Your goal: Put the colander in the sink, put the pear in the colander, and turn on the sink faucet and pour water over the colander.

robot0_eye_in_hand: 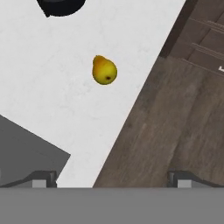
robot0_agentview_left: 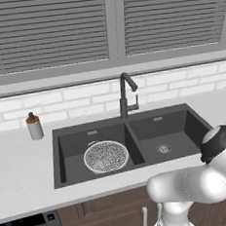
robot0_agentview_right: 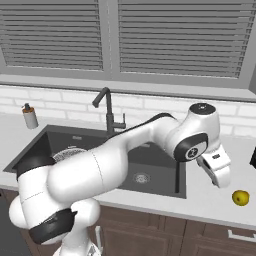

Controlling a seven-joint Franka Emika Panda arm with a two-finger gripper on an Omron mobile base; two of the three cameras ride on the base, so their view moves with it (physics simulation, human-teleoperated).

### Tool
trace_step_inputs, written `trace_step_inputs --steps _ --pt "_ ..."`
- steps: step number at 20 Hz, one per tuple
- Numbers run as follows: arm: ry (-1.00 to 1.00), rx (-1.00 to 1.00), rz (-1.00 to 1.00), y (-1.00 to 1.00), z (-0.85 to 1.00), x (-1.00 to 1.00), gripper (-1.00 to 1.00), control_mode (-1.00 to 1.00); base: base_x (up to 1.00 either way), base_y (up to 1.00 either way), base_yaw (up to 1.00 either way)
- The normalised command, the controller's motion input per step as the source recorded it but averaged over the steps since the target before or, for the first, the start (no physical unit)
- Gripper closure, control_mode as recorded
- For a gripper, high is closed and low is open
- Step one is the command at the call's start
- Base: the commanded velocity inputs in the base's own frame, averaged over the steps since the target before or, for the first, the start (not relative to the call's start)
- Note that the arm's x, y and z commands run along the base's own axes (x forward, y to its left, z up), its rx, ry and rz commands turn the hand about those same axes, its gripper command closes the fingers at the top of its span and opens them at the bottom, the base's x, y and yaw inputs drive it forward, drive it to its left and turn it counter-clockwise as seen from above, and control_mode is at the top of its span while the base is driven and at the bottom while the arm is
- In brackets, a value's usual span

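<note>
The pear (robot0_agentview_right: 241, 197) lies on the near right counter; small, firm and probably slick, best pinched across its wide belly. Just left and above, the gripper (robot0_agentview_right: 223, 181) hangs wide open, empty. Farther left, the colander (robot0_agentview_left: 106, 156) sits in the sink's (robot0_agentview_left: 193, 114) left basin.

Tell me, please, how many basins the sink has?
2: the left basin holds the colander; the right basin is bare around its drain.

The pear (robot0_eye_in_hand: 104, 71) is yellow with an orange blush, the colander (robot0_agentview_left: 106, 156) speckled silvery-white, the sink (robot0_agentview_left: 70, 153) dark grey, the worktop (robot0_eye_in_hand: 65, 78) pale white.
</note>
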Motion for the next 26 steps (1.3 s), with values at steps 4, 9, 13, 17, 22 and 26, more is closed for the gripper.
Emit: trace_step_inputs --steps 4,9,13,17,22,26 --pt "0.0 0.0 0.0 -0.17 -0.31 0.0 -1.0 -1.0 0.0 0.0 0.0" --pt "0.0 0.0 0.0 -0.62 -0.27 0.0 -1.0 -1.0 0.0 0.0 0.0" --pt "0.0 0.0 0.0 -0.49 -0.29 0.03 -1.0 -1.0 0.0 0.0 0.0" --pt "0.01 0.02 0.02 -0.2 -0.25 0.23 -1.0 -1.0 0.0 0.0 0.0" --pt "0.1 0.02 0.05 -0.22 -0.25 0.34 -1.0 -1.0 0.0 0.0 0.0" --pt "0.14 0.01 0.03 -0.42 -0.21 0.28 -1.0 -1.0 0.0 0.0 0.0"
